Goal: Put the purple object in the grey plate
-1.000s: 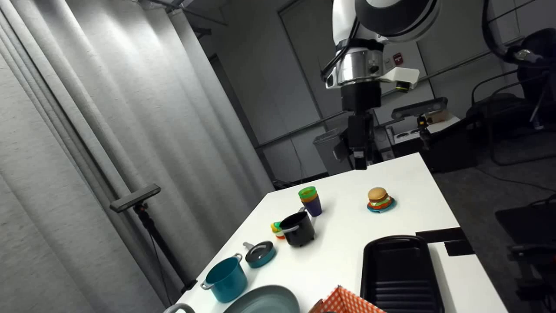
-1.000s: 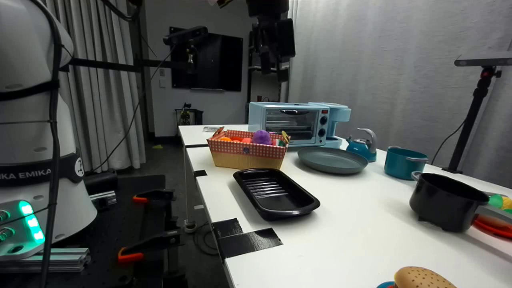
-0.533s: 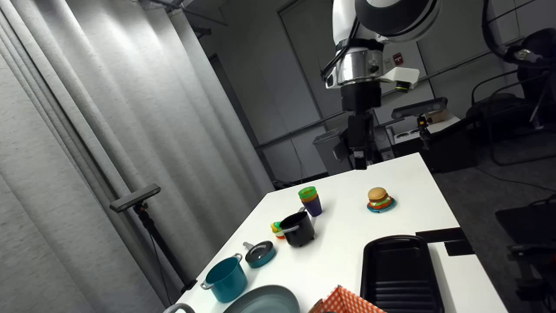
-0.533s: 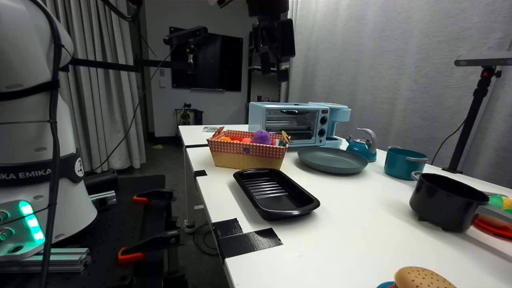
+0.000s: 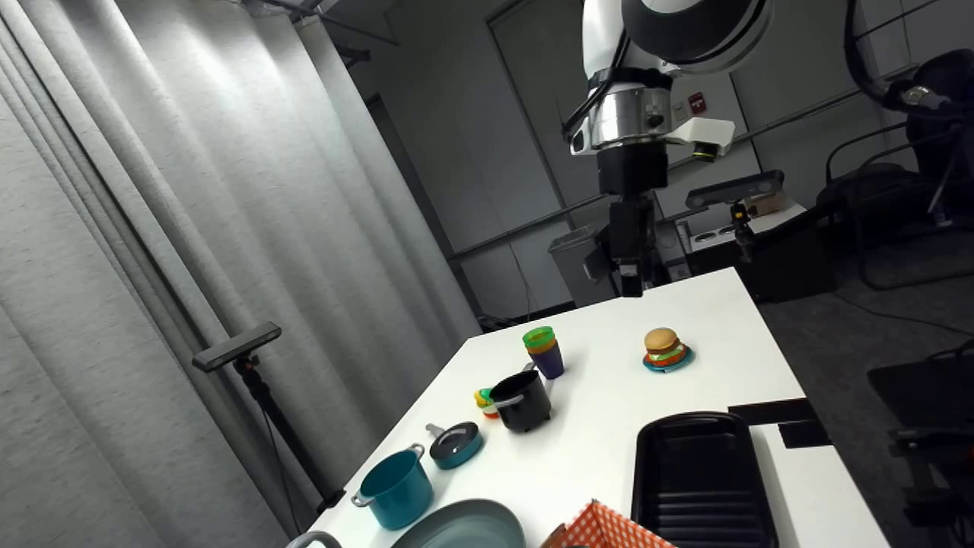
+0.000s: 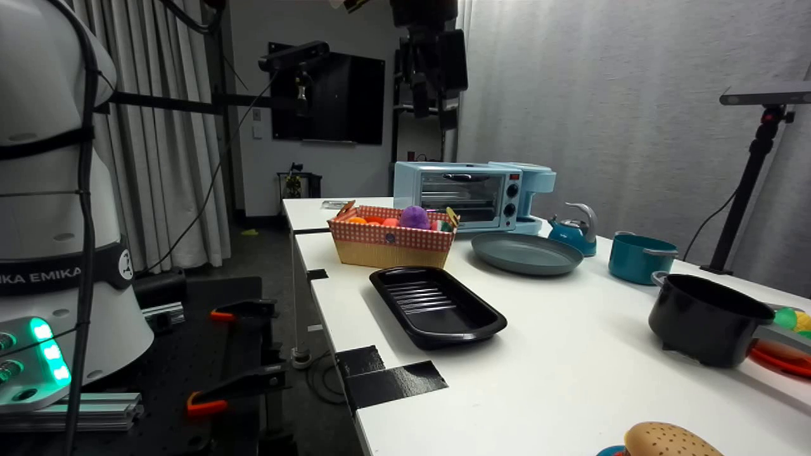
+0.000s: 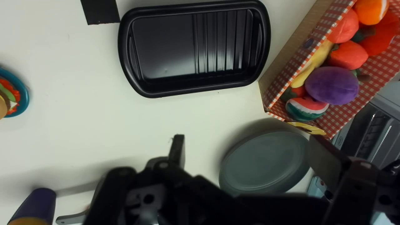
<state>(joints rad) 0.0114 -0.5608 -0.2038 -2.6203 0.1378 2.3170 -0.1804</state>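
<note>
A purple plush item (image 7: pixel 332 85) lies among toy fruit in a red-checked basket; it also shows in an exterior view (image 6: pixel 415 217). A dark purple cup (image 5: pixel 549 364), with orange and green cups stacked in it, stands on the table and shows in the wrist view (image 7: pixel 37 204). I cannot tell which of these is the purple object. The grey plate (image 6: pixel 527 254) is bare on the table next to the basket; it also shows in the wrist view (image 7: pixel 265 159). My gripper (image 7: pixel 254 153) is open and empty, high above the table in both exterior views (image 5: pixel 620 278) (image 6: pixel 434 114).
The checked basket (image 6: pixel 389 253) stands by a light blue toaster oven (image 6: pixel 443 166). A black tray (image 6: pixel 443 316), a black pot (image 5: pixel 525 407), a teal pot (image 5: pixel 399 491), a teal kettle (image 6: pixel 570 235) and a toy burger (image 5: pixel 663 346) on a teal saucer are on the white table.
</note>
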